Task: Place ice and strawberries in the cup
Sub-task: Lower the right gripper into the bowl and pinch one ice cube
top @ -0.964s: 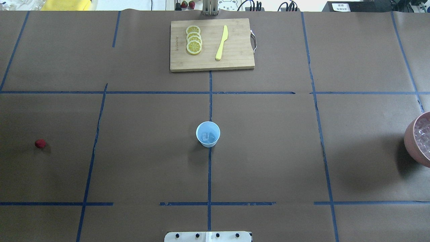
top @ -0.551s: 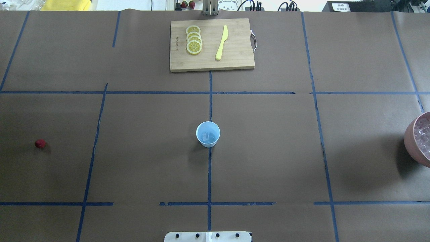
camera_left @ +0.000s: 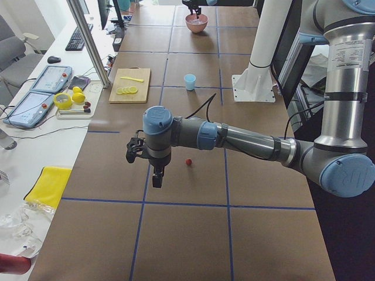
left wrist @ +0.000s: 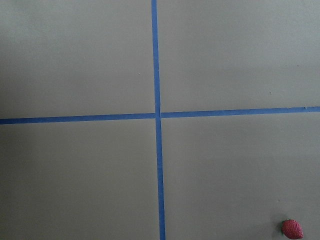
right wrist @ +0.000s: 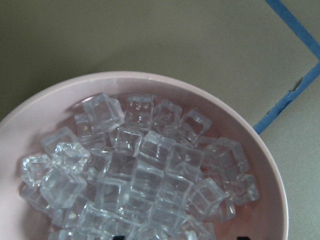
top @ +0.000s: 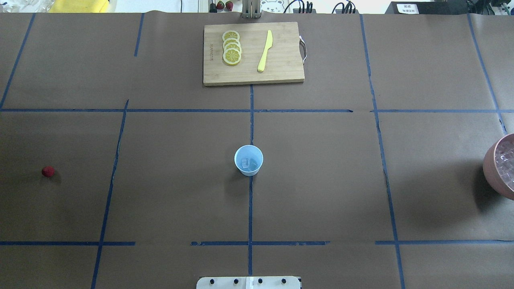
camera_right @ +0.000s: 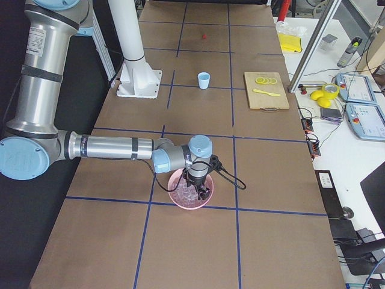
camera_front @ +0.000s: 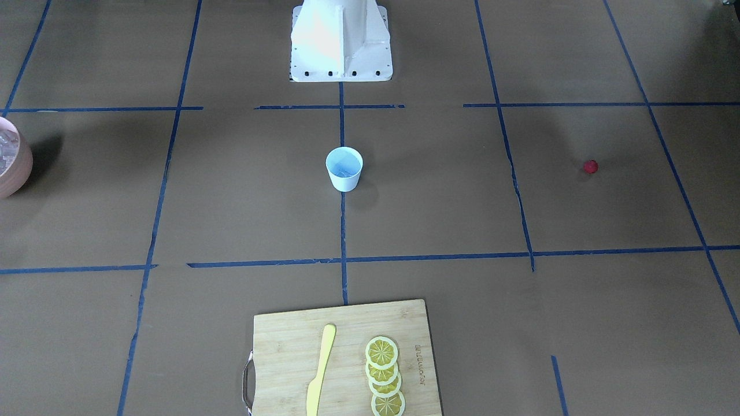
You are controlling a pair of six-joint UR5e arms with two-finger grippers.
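Note:
The pale blue cup (top: 248, 159) stands upright at the table's middle with ice cubes (top: 249, 163) inside; it also shows in the front view (camera_front: 344, 168). The small red strawberry (top: 48, 171) lies on the paper far left, at the lower right corner of the left wrist view (left wrist: 292, 229). My left gripper (camera_left: 156, 178) hangs above the table beside the strawberry (camera_left: 188, 161); I cannot tell whether it is open. My right gripper (camera_right: 202, 192) is down over the pink bowl (camera_right: 178, 195) of ice (right wrist: 140, 170); two dark tips stand wide apart at that wrist view's bottom edge.
A wooden cutting board (top: 253, 52) at the far middle carries lemon slices (top: 231, 48) and a yellow knife (top: 265, 50). The pink bowl (top: 492, 166) sits at the right edge. The robot's white base (camera_front: 341, 40) stands in front of the cup.

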